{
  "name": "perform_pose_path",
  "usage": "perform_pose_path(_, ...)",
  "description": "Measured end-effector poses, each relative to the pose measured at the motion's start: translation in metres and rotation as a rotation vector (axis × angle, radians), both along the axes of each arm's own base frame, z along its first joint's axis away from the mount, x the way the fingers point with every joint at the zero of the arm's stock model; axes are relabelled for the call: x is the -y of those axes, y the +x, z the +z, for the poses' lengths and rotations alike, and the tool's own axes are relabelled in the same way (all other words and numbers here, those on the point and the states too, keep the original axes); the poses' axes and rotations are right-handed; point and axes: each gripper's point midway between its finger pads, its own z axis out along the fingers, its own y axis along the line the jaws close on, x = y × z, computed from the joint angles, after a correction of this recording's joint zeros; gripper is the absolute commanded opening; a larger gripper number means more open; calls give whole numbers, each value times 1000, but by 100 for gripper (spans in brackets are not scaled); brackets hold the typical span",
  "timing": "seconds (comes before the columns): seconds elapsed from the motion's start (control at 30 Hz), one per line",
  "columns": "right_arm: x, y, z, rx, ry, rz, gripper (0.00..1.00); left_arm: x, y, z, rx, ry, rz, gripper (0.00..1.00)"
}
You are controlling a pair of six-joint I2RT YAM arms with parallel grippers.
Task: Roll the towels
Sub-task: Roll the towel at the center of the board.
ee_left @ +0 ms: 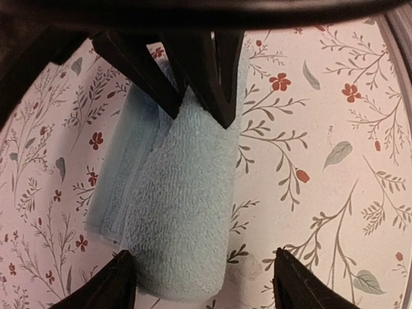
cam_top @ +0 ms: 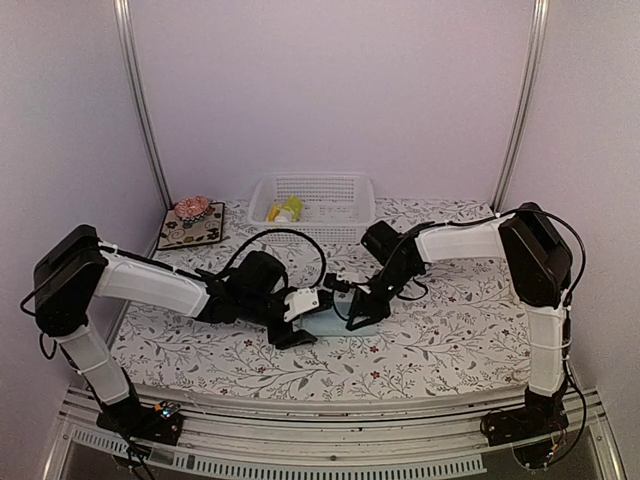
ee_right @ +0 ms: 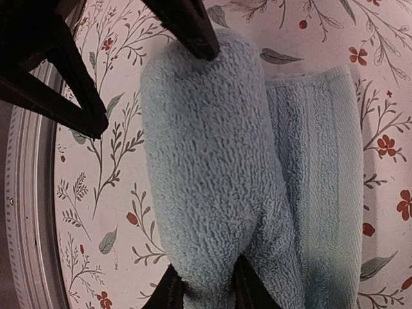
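Observation:
The light blue towel (cam_top: 327,322) lies mid-table, part rolled. Its thick roll (ee_right: 206,161) sits beside a flat, unrolled strip (ee_right: 315,161). My right gripper (ee_right: 209,293) is part open at one end of the roll, with the cloth between its fingers. My left gripper (ee_left: 206,280) is open at the other end. Its fingertips (ee_left: 122,280) straddle the roll (ee_left: 187,212) without pressing it. The right gripper's fingers (ee_left: 199,71) show at the far end in the left wrist view. A yellow-green thing (cam_top: 287,209), perhaps the other towel, lies in the basket.
A white slatted basket (cam_top: 345,190) stands at the back centre. The dark floral mat (cam_top: 190,230), with a pinkish object (cam_top: 192,208) on it, lies at the back left. A floral cloth (cam_top: 450,330) covers the table. Metal rails run along the near edge.

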Motion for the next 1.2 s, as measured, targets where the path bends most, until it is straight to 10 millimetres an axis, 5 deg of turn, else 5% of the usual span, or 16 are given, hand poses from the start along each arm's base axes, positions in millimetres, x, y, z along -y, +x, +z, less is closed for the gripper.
perform_pose_path(0.6, -2, 3, -3, -119, 7, -34, 25, 27, 12, -17, 169, 112, -48, 53)
perform_pose_path(0.77, -2, 3, -4, -121, 6, -34, 28, 31, 21, -25, 175, 162, -44, 30)
perform_pose_path(1.0, 0, 4, -1, -111, 19, -41, 44, 34, 22, -27, 142, 214, -69, 9)
perform_pose_path(1.2, 16, 5, 7, -38, 12, -64, 62, 44, 19, -28, 30, 203, -112, 5)
